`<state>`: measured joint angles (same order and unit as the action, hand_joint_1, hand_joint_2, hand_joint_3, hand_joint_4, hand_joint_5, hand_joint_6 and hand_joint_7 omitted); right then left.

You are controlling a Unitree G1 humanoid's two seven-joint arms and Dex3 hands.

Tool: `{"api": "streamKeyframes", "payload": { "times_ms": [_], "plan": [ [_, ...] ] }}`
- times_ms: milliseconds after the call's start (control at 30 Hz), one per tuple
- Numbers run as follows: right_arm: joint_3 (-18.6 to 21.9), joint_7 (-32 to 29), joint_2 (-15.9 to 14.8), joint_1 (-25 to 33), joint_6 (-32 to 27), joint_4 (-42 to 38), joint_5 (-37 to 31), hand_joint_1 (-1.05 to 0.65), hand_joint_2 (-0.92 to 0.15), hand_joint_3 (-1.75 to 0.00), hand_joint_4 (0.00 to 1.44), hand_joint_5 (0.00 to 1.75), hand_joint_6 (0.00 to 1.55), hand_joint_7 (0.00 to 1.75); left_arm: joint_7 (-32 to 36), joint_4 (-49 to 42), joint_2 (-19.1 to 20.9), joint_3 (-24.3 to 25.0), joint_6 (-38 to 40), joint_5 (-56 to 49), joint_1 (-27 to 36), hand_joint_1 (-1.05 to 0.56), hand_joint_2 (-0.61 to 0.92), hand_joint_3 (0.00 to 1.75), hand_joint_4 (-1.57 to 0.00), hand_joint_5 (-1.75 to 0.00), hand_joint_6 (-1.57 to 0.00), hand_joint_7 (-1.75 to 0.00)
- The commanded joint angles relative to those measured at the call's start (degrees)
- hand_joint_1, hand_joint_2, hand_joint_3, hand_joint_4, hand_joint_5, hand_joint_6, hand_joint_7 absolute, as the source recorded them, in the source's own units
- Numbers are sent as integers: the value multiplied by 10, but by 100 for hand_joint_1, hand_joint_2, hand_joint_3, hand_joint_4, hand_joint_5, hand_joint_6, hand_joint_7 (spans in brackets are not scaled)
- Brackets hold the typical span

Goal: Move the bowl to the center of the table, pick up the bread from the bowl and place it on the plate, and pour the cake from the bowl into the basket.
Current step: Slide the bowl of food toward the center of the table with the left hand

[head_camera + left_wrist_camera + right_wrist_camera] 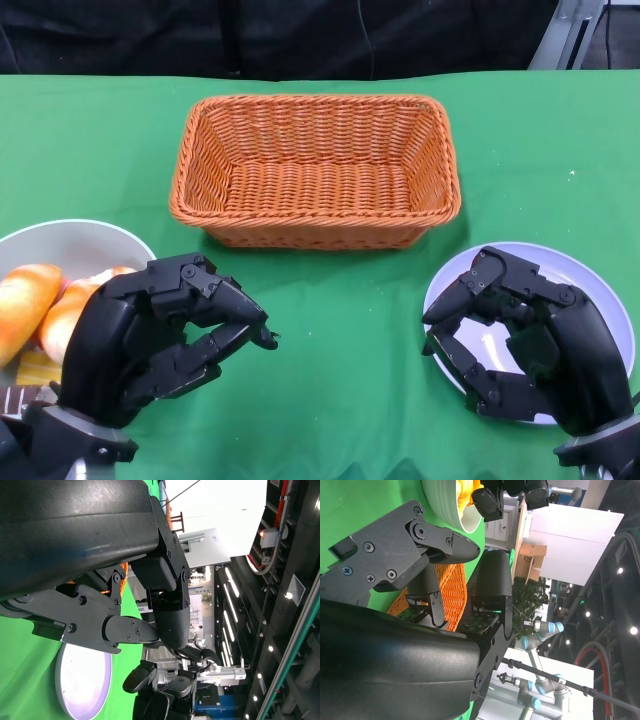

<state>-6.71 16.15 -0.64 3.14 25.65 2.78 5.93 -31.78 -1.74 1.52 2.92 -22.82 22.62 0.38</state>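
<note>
At the left edge of the head view stands a pale bowl with two golden bread rolls in it. A yellow-and-brown piece, probably the cake, lies low in the bowl and is partly hidden by my left hand. That hand hovers beside the bowl's right side, its fingers loosely bent and holding nothing. My right hand hovers over the white plate at the right, also holding nothing. The orange wicker basket stands empty at the back centre. The right wrist view shows the bowl and basket beyond my fingers.
A green cloth covers the table. The left wrist view shows the plate past my left hand, with my right hand near it. A room with shelving and lights lies behind.
</note>
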Motion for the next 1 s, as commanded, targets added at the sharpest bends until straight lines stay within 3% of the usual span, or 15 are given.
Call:
{"api": "streamKeyframes", "payload": {
  "times_ms": [33, 1000],
  "plan": [
    [4, -2, -4, 3, 5, -3, 4, -19, -52, -91, 71, 147, 66, 124, 2, -6, 5, 5, -7, -1, -5, -18, 92, 26, -79, -123, -95, -76],
    [5, -4, -2, 0, 14, -15, 1, -20, -48, -97, 72, 148, 68, 124, -1, -15, 5, 5, -11, 0, -6, -16, 92, 26, -80, -121, -98, -70]
  ]
}}
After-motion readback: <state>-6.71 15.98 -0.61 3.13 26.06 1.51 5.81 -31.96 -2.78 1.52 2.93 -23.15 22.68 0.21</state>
